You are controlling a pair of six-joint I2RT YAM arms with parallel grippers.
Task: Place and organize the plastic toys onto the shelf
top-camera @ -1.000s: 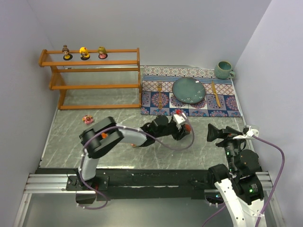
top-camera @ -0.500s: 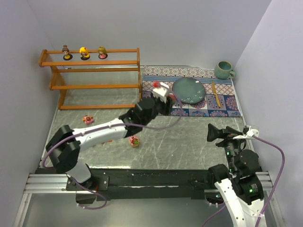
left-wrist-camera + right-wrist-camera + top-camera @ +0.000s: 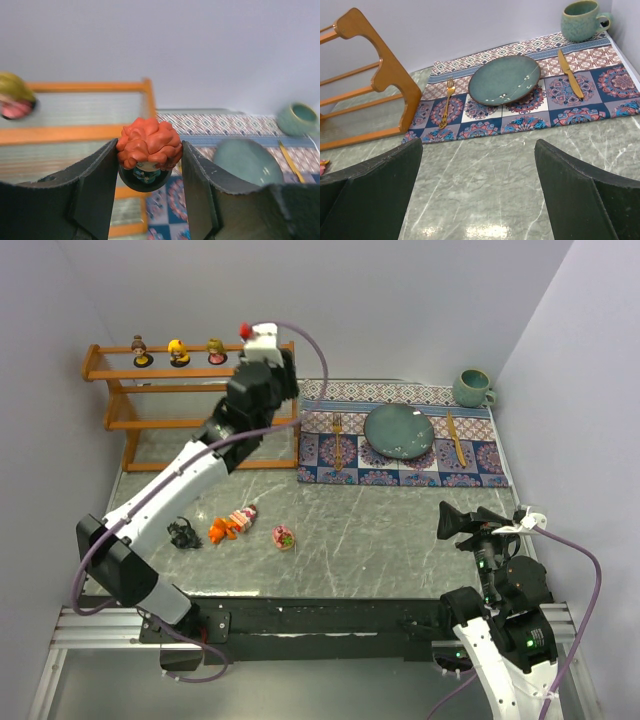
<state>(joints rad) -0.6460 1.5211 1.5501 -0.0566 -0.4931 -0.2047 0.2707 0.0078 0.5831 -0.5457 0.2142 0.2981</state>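
Observation:
My left gripper is shut on a red-haired doll on a dark round base, held in the air by the right end of the orange-brown shelf's top tier. The doll's red hair is hidden in the top view. Three dolls stand on the top tier's left half; one is a blur in the left wrist view. On the table lie a dark creature, an orange creature, a pink doll and a pink round toy. My right gripper is open and empty.
A patterned placemat lies right of the shelf with a teal plate, a gold fork and a knife. A teal mug stands at the back right. The shelf's side rail shows in the right wrist view.
My left arm has swung from the front of the placemat back and left to the shelf's top right end, carrying the doll. Toys under it came into view. The right arm has not moved.

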